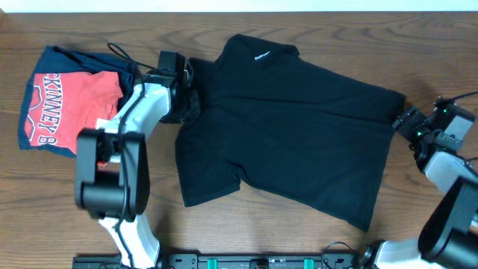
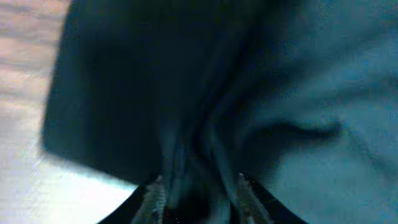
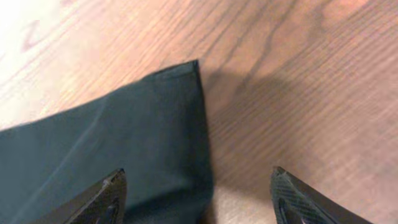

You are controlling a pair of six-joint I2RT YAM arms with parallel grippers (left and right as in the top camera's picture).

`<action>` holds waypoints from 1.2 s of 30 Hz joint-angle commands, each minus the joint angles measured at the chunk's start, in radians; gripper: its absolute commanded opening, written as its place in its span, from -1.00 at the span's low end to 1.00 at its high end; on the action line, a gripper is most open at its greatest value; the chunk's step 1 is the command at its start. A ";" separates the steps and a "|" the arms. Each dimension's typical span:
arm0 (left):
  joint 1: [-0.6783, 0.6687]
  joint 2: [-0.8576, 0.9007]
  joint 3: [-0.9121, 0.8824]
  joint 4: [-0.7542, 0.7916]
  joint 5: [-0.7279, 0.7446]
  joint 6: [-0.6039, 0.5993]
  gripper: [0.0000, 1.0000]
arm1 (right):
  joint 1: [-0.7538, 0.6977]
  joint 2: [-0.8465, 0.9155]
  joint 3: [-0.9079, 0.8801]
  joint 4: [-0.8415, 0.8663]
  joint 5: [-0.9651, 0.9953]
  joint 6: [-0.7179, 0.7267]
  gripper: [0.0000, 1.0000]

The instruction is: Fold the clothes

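**Item 1: black shirt** (image 1: 299,127). Task garment, short-sleeved, plain. Spread flat and slightly askew on the wooden table (image 1: 45,217), covering the middle of it. The collar lies at the left edge, and small white lettering (image 1: 263,54) shows on the far sleeve. The hem side is toward the right, its lower edge running unevenly.

**Item 2: left gripper** (image 1: 188,96). Sits at the shirt's left edge, at the collar between the two sleeves, and is over the cloth. In the left wrist view the gripper (image 2: 199,190) has its two fingers set apart, with a gathered ridge of the shirt (image 2: 298,81) running up into the gap. The view is blurred, so I cannot tell whether the cloth is pinched or merely lies loose between the fingers.

**Item 3: right gripper** (image 1: 405,119). Sits at the shirt's right edge, beside the upper right corner. In the right wrist view the gripper (image 3: 199,186) is spread wide and holds nothing. One finger (image 3: 102,199) is above the cloth and the other is above bare wood. The shirt's corner (image 3: 124,143) lies flat on the table between them.

**Item 4: red T-shirt** (image 1: 75,101). White block letters. Well left of the shirt, beyond the left arm.

**Item 5: navy-blue garment** (image 1: 67,56). Under the red T-shirt, its edges showing around it. Also well left of the shirt.
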State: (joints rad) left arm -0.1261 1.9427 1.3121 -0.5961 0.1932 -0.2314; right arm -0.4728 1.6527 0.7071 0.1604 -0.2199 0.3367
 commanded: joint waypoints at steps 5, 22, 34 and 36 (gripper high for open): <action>-0.004 -0.193 0.001 -0.098 0.009 0.022 -0.04 | 0.013 0.185 0.075 0.093 -0.067 0.084 0.43; -0.004 -0.250 0.001 -0.177 0.009 0.025 -0.03 | 0.052 0.380 0.199 0.386 -0.085 0.149 -0.98; -0.004 -0.250 0.001 -0.219 0.009 0.029 -0.03 | -0.031 0.346 0.407 0.369 -0.247 0.096 0.69; -0.004 -0.253 0.001 -0.225 0.009 0.041 -0.03 | -0.053 0.308 0.407 0.352 -0.329 0.095 0.99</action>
State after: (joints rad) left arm -0.1272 1.7000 1.3113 -0.8101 0.2035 -0.2222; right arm -0.4953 2.0178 1.1057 0.5270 -0.4076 0.4591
